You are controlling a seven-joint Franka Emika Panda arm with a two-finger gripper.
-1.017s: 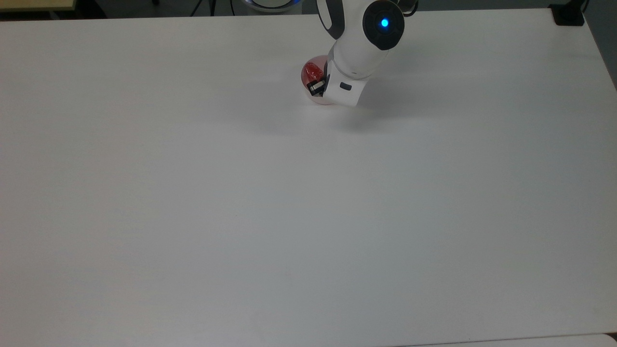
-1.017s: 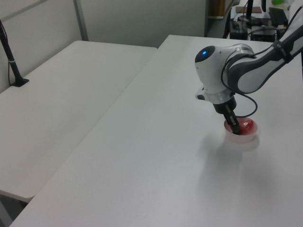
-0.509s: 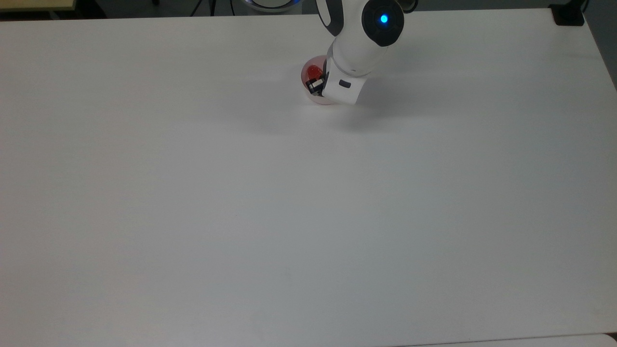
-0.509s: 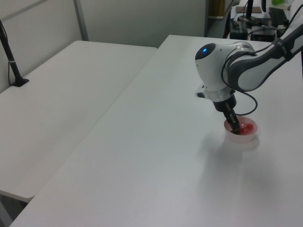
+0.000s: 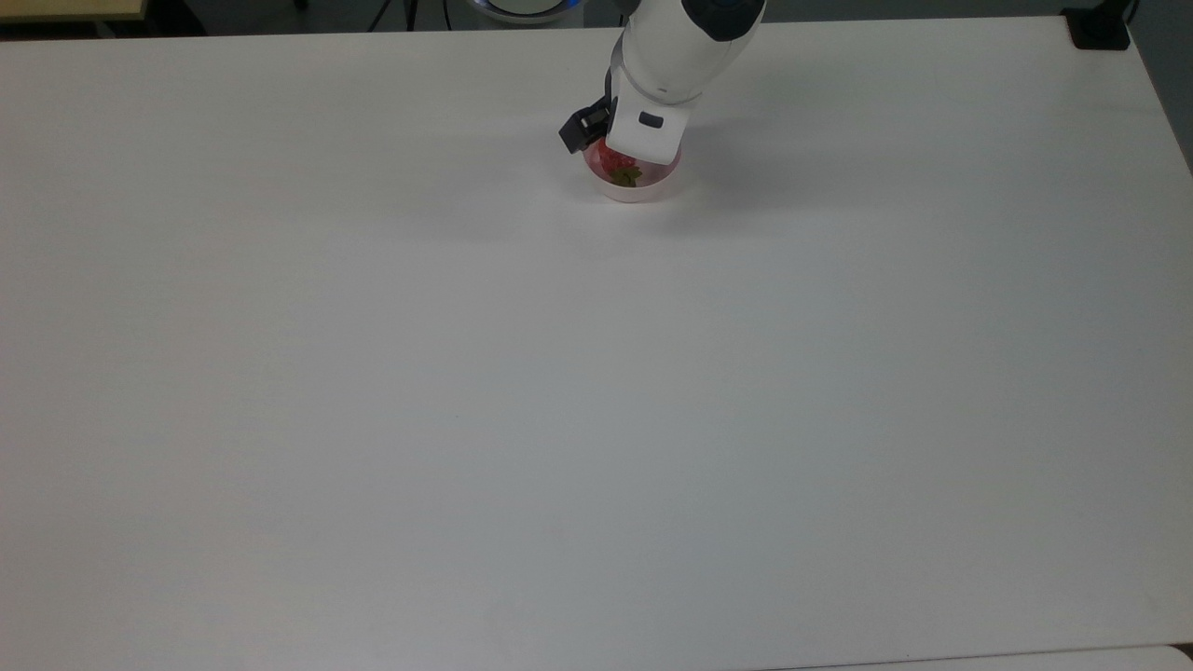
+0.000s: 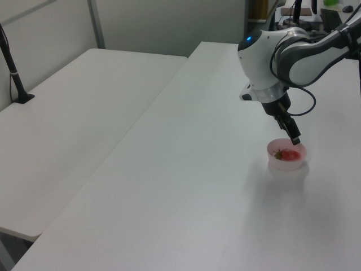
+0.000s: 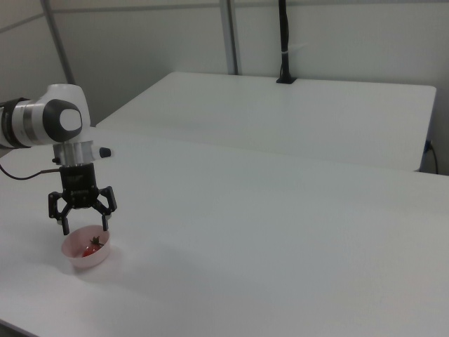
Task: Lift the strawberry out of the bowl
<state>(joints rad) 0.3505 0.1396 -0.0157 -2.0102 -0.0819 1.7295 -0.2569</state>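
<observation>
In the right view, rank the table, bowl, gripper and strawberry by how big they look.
Largest to smallest:
1. Table
2. Gripper
3. Bowl
4. Strawberry, far smaller than the bowl it lies in.

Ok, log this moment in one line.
hand: open, empty, above bowl | strawberry: in bowl | grasp: not made
</observation>
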